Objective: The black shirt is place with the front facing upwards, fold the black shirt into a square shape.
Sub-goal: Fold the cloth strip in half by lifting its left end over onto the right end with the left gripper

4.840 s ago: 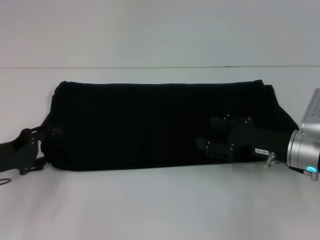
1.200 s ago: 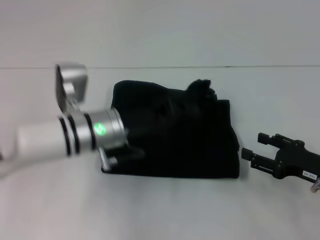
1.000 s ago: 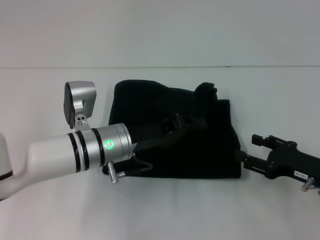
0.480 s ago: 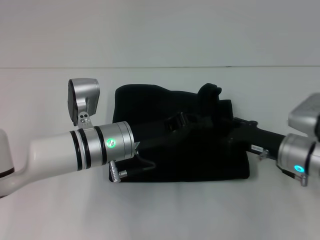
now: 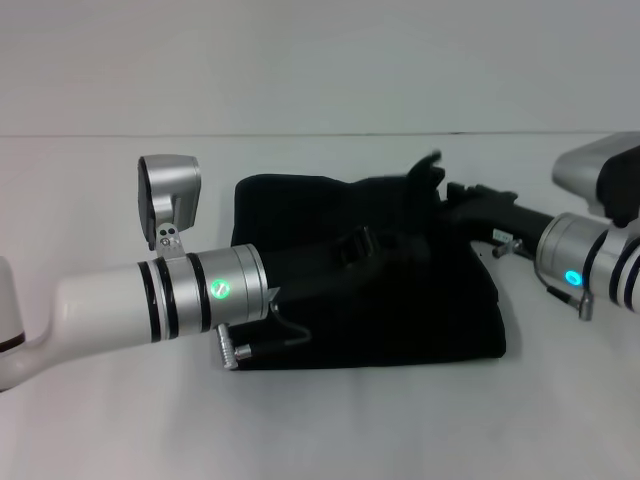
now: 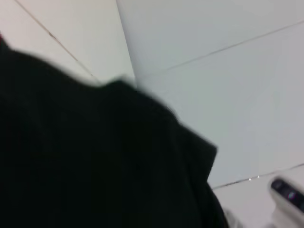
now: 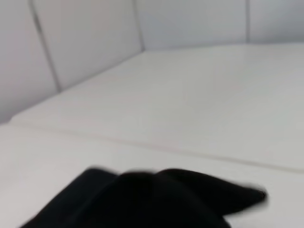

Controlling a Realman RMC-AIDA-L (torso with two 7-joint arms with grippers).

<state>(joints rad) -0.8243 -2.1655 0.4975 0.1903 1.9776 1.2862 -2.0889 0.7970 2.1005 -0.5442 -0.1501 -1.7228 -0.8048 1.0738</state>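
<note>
The black shirt (image 5: 400, 320) lies folded into a rough square in the middle of the white table; no lettering shows. My left gripper (image 5: 372, 243) reaches in from the left and is held well above the shirt's middle, black against black cloth. My right gripper (image 5: 450, 195) comes in from the right at the shirt's far right corner, where a bunched tip of cloth (image 5: 428, 164) sticks up. The left wrist view is mostly filled by the black shirt (image 6: 85, 161). The shirt (image 7: 142, 199) also fills the lower edge of the right wrist view.
The white table (image 5: 320, 430) stretches around the shirt, with a pale wall behind it. My left arm's silver wrist (image 5: 215, 290) and its camera housing (image 5: 168, 200) stand over the shirt's left edge. The right arm's silver wrist (image 5: 580, 265) hangs beside the right edge.
The long band of shirt is now folded over to about half its width. In the last half second my right gripper moved back to the far right corner and the bunched tip rose. The left arm hardly moved.
</note>
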